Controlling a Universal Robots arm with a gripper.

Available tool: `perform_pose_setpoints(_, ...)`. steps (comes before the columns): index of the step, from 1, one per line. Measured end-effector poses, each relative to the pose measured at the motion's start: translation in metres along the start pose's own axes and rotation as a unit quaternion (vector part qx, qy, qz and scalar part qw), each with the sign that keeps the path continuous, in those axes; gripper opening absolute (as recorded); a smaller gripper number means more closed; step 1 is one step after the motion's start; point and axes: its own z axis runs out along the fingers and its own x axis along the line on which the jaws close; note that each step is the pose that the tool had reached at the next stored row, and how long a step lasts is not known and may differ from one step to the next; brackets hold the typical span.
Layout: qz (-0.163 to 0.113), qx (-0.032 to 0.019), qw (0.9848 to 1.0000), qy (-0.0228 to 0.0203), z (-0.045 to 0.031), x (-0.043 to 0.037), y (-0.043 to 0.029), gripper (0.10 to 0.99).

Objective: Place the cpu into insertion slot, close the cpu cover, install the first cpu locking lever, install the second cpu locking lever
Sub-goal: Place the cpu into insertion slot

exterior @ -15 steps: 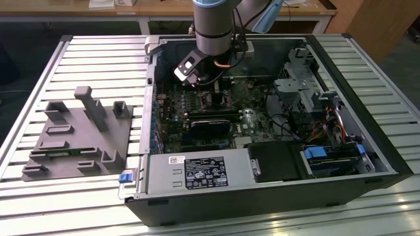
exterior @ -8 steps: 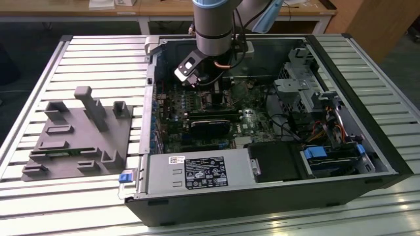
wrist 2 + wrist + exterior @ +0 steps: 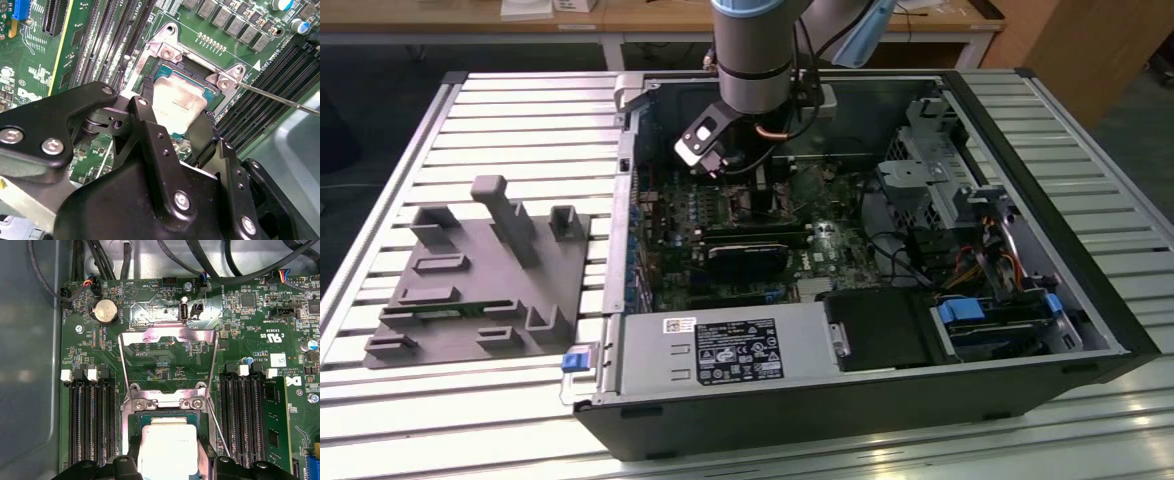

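My gripper (image 3: pixel 744 190) reaches down into the open computer case (image 3: pixel 1067 300). In both wrist views its black fingers (image 3: pixel 131 460) sit against two opposite edges of the cpu (image 3: pixel 167 445), a pale silvery square chip (image 3: pixel 177 102). The chip lies in or just over the insertion slot (image 3: pixel 150 416), whose teal inner edge (image 3: pixel 167 74) frames it. The cpu cover (image 3: pixel 170 335) stands swung open behind the slot, hinged at a bracket with two screws. One thin wire locking lever (image 3: pixel 218 427) stands free beside the socket (image 3: pixel 280 97).
Long black memory slots (image 3: pixel 90 425) flank the socket on both sides (image 3: pixel 245 420). A coin battery (image 3: pixel 106 310) and black cables (image 3: pixel 165 255) lie beyond the cover. Outside the case a grey fixture block (image 3: pixel 480 280) rests on the slatted table (image 3: pixel 520 110).
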Motion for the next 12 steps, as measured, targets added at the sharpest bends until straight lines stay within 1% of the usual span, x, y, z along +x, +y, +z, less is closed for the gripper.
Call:
perform_pose_setpoints(8, 0.0, -0.0001, 1.0, 0.0002, 0.0002, 0.0001, 0.0, 0.537)
perform_pose_setpoints(9, 0.0, -0.0001, 1.0, 0.0002, 0.0002, 0.0001, 0.0, 0.6)
perform_pose_setpoints(12, 0.0, 0.0, 1.0, 0.0001, 0.0001, 0.0, 0.0, 0.6)
